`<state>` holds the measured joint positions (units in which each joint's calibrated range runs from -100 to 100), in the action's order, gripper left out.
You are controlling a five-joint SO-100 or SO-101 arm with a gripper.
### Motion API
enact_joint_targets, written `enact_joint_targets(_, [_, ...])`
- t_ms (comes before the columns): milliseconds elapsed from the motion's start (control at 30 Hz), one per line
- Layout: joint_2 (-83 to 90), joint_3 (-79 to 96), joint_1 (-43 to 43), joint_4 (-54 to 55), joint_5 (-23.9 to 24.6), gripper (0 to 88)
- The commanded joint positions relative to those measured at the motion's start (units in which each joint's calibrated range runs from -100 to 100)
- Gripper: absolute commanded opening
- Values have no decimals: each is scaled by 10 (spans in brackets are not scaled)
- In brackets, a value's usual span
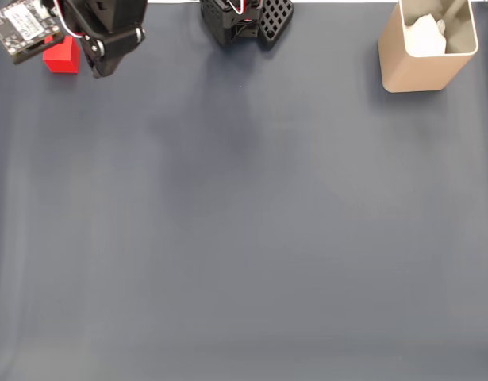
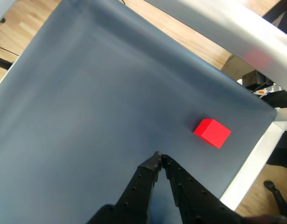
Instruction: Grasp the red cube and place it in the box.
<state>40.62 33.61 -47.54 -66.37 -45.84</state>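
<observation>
— Wrist view first: what is seen of the gripper?

— Two black fingers are seen rising from the bottom edge, and their tips are brought together so that no gap is left between them. Nothing is held. The tips are shown above the grey-blue mat, and whether the mat is touched by them cannot be told.

— And where is the red cube placed?

— It is seen resting on the mat, up and to the right of the fingertips, apart from them, close to the mat's edge. A white frame is seen just beyond that edge, and wooden floor is visible outside the mat.

— How is this shown in the fixed view?

— The red cube is found at the top left corner of the mat, partly covered by the black arm and a small circuit board carried on it. The gripper's tips cannot be made out clearly there.

— And the box?

— It is stood upright at the top right of the fixed view, well apart from the cube, with its opening upward. A white interior is shown, and something white and crumpled is seen inside. The black robot base is seen at the top centre, between cube and box.
</observation>
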Motion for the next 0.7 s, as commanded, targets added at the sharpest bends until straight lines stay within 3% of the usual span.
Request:
enact_joint_targets(0, [-15, -34, -25, -2, 6, 2])
enact_joint_targets(667, [-92, -74, -144, -16, 39, 2])
